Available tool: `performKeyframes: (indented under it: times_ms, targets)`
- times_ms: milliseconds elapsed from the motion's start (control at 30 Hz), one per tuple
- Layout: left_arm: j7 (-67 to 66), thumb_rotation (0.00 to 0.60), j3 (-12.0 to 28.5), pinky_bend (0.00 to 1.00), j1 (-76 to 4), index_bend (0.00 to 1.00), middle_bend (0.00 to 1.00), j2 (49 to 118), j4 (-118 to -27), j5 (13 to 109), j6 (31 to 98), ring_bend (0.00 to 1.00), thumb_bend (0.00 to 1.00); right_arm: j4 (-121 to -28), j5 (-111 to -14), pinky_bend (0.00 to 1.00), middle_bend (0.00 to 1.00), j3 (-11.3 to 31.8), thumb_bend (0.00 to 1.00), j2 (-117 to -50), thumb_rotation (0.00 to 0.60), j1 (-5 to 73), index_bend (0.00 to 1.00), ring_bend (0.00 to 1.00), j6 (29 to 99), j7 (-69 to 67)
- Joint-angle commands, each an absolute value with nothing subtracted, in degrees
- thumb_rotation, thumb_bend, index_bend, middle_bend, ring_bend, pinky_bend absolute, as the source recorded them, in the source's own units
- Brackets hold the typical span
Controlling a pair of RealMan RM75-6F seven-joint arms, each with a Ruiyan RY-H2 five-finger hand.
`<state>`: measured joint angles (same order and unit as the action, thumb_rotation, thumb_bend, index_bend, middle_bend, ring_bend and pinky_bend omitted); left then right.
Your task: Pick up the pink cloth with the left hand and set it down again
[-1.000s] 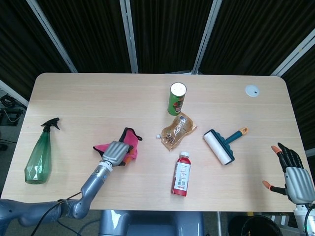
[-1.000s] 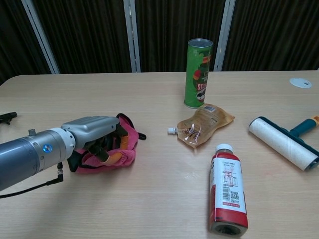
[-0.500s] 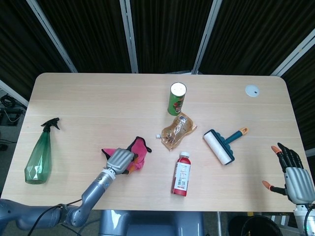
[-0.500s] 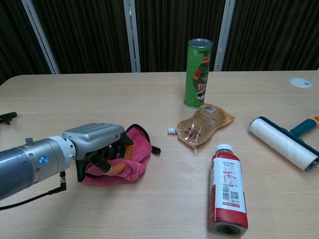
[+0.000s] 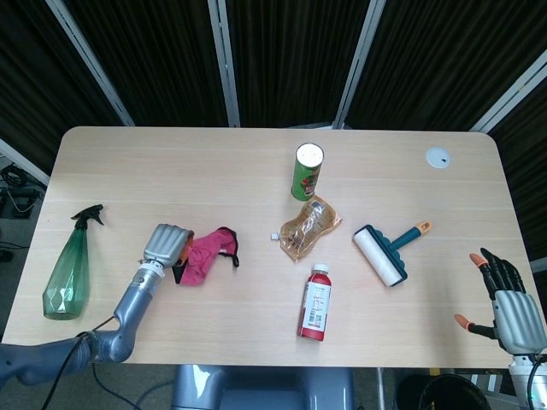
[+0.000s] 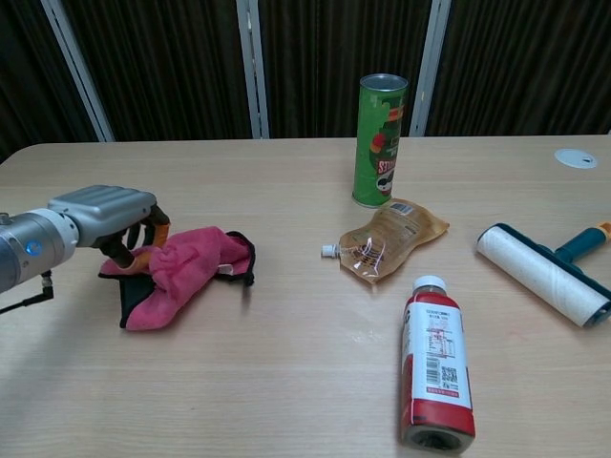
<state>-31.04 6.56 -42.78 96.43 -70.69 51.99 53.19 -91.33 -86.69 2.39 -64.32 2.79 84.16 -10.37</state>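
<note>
Two views guide us. From the head view, our left hand (image 5: 164,245) sits at nine o'clock of the pink cloth (image 5: 205,254); our right hand (image 5: 504,303) idles, fingers spread, holding nothing. From the chest view, left fingers (image 6: 143,250) pinch the cloth's edge; we should release gently onto the tabletop (image 6: 305,382).

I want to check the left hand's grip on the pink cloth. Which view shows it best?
The chest view: from the side, the left hand has its fingers curled onto the pink cloth. The head view looks down on the hand's back, hiding the fingers; the cloth shows beside it.
</note>
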Motion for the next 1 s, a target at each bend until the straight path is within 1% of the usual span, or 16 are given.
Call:
performKeyframes:
  times_ms: [33,300,500,533,700,900,1000]
  targets:
    - [-30.40,0.600,7.28,0.47,-42.69,0.70,0.52,95.27,-68.06,52.14,53.22,0.45,0.50,-91.39,-86.64,0.00,0.00,2.40,0.00,-64.33,0.600,2.82,0.08,0.00,84.08,-10.34]
    - [-27.47,0.600,10.40,0.47,-42.27,0.70,0.52,94.28,-64.81,51.35,54.24,0.45,0.50,-91.57,-86.75,0.00,0.00,2.37,0.00,-64.41,0.600,2.80,0.08,0.00,84.20,-9.98]
    - [-26.37,0.600,12.65,0.47,-42.58,0.70,0.52,93.65,-65.28,51.58,55.92,0.45,0.51,-91.67,-86.51,0.00,0.00,2.41,0.00,-64.33,0.600,2.78,0.08,0.00,84.10,-10.25]
    - [-26.08,0.600,13.97,0.47,-42.99,0.70,0.52,93.24,-65.41,51.75,57.04,0.45,0.51,-91.65,-86.59,0.00,0.00,2.39,0.00,-64.29,0.600,2.78,0.08,0.00,84.13,-10.26]
    - [-26.52,0.600,17.22,0.47,-44.18,0.70,0.52,91.85,-66.15,50.95,58.84,0.45,0.50,-91.66,-86.64,0.00,0.00,2.38,0.00,-64.23,0.600,2.75,0.08,0.00,84.21,-10.31]
    - [-27.22,0.600,19.83,0.47,-44.91,0.70,0.52,90.64,-65.81,48.89,59.80,0.45,0.50,-91.68,-86.57,0.00,0.00,2.43,0.00,-64.25,0.600,2.76,0.08,0.00,84.18,-10.26]
    - [-27.32,0.600,20.22,0.47,-44.78,0.70,0.52,90.25,-65.89,47.80,59.59,0.45,0.50,-91.68,-86.51,0.00,0.00,2.43,0.00,-64.26,0.600,2.77,0.08,0.00,84.14,-10.22]
